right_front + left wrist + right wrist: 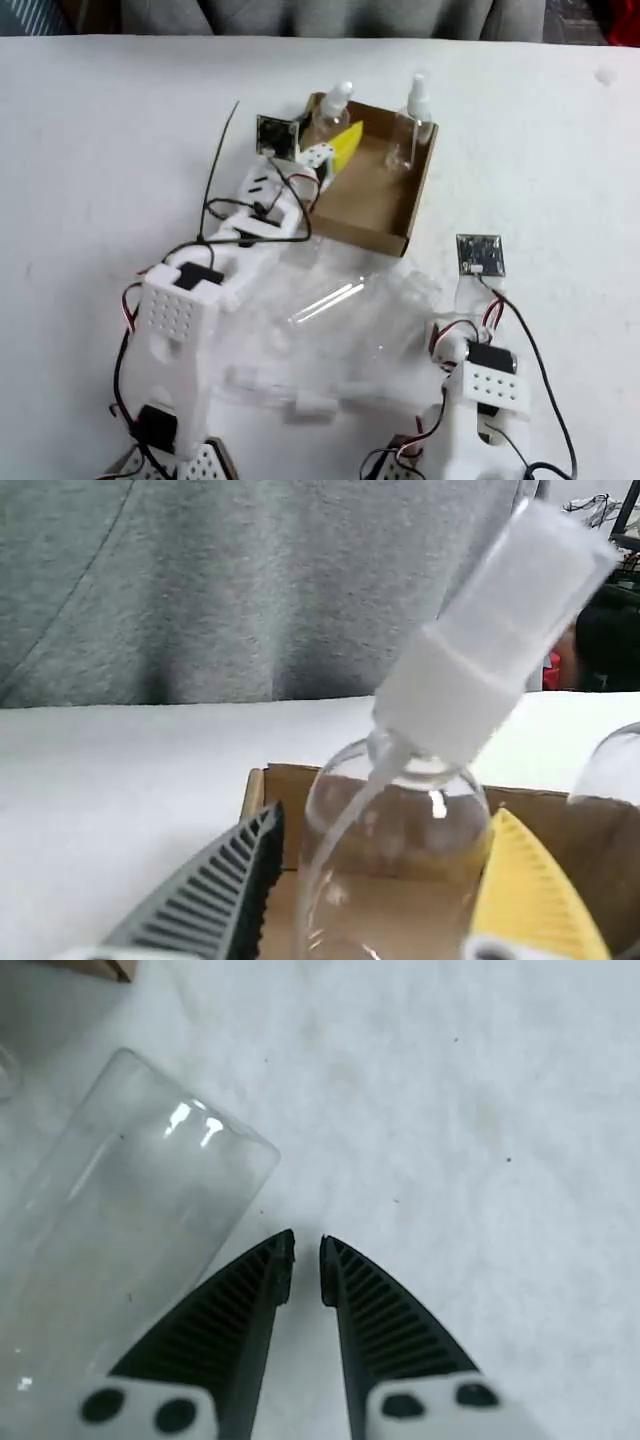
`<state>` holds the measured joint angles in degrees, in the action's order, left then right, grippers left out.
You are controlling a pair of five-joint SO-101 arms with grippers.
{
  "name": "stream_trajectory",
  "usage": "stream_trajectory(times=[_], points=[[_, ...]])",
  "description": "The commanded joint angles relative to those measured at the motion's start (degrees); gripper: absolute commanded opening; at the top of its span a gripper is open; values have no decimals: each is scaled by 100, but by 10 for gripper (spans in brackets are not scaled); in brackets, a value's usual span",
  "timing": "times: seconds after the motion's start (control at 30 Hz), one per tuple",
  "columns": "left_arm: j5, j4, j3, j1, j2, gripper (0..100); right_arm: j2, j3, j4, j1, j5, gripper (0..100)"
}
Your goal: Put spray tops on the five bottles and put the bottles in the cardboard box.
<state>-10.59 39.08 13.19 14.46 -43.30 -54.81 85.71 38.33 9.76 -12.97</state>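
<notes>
left end effector (328,145) at bottle (334,104) | in cardboard box (372,205) | second bottle (412,125) alongside

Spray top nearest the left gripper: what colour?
White spray top on the clear bottle; best in the left wrist view.

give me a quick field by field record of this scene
box: holds two bottles with spray tops
left gripper: open around bottle in the box
second bottle: stands free in the box's far right corner
right gripper: nearly shut, empty, over table
lying bottle: on its side beside right gripper
</notes>
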Motion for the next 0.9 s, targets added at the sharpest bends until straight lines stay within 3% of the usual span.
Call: stream_trajectory(times=[0.0, 0.5, 0.87], points=[[-79, -70, -53, -57, 655, 290, -66, -62, -92, -40, -53, 15], [-79, -62, 1081, 84, 1745, 290, -66, -62, -92, -40, -53, 15], [-35, -70, 2971, 224, 3424, 290, -31, -44, -215, -40, -53, 15]])
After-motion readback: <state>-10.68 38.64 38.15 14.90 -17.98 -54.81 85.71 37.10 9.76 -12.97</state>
